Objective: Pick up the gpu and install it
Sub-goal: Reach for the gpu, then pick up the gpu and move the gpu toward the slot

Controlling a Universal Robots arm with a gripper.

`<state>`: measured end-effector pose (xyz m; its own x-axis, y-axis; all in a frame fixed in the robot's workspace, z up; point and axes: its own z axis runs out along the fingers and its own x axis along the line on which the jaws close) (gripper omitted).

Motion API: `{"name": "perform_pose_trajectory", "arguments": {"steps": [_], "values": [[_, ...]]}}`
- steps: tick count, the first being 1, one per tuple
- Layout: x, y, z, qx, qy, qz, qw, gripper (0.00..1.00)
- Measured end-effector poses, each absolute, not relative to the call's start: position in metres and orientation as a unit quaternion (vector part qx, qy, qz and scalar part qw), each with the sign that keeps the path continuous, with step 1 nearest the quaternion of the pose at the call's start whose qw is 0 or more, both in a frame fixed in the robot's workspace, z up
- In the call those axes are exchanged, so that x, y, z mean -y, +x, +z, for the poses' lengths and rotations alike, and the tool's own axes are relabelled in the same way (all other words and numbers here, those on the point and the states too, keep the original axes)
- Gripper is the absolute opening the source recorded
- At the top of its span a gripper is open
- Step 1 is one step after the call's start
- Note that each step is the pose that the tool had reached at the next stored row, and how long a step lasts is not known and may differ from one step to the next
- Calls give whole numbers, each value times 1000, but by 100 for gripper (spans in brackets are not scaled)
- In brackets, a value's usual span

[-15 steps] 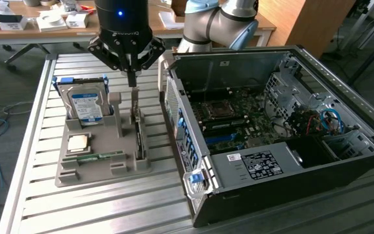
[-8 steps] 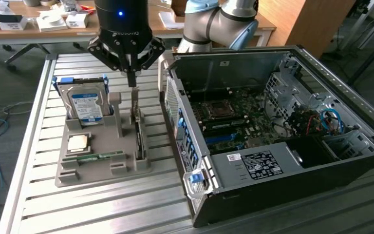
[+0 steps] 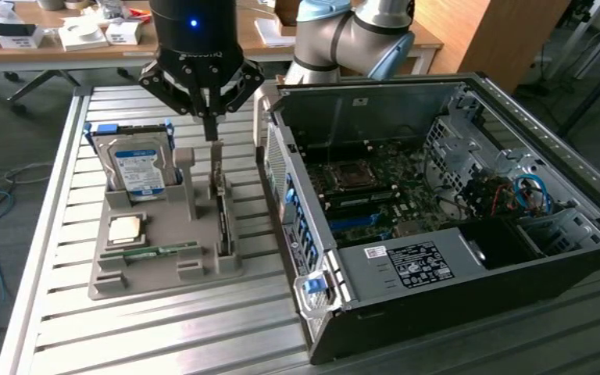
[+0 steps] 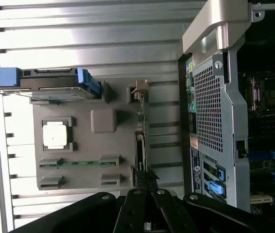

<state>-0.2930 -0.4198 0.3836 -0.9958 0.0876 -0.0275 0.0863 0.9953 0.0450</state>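
Arm is at top centre of the exterior frame, its grey elbow bent behind the pc case. The black wrist head hangs straight down at upper left-centre. Jaws point vertically at the counter, tips together, nothing visible between them. They're over the grey holder tray, in line w/ the card slot. In the exterior frame the tips look just above the card's pale bracket end; touching or not, can't tell.

The gpu stands on its long edge in the tray slot on the side nearest the case, centre-left of frame, bracket end toward the frame's top. In the wrist view the gpu is edge-on, running along the tray w/ the case just beside it.

Other tray items:
- hard drive upright at the back, blue label
- cpu chip flat, mid-tray
- green memory stick lying in front of it

Case lies open on the frame's right half, board exposed.
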Motion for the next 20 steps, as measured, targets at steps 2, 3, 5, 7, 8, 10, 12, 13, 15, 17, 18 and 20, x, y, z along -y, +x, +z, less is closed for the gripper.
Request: {"name": "perform_pose_trajectory", "arguments": {"steps": [2,3,5,7,8,10,12,13,15,17,18,20], "values": [[420,-293,384,-999,42,21,15,10],[420,-293,384,-999,42,21,15,10],[422,-293,384,-999,41,20,15,10],[422,-293,383,-999,41,20,15,10],[422,-293,383,-999,41,20,15,10],[422,-293,384,-999,40,20,15,10],[422,-293,384,-999,40,20,15,10],[422,-293,384,-999,40,20,15,10],[422,-293,384,-999,40,20,15,10],[422,-293,384,-999,40,20,15,10],[422,-293,384,-999,40,20,15,10],[422,-293,384,-999,40,20,15,11]]}}
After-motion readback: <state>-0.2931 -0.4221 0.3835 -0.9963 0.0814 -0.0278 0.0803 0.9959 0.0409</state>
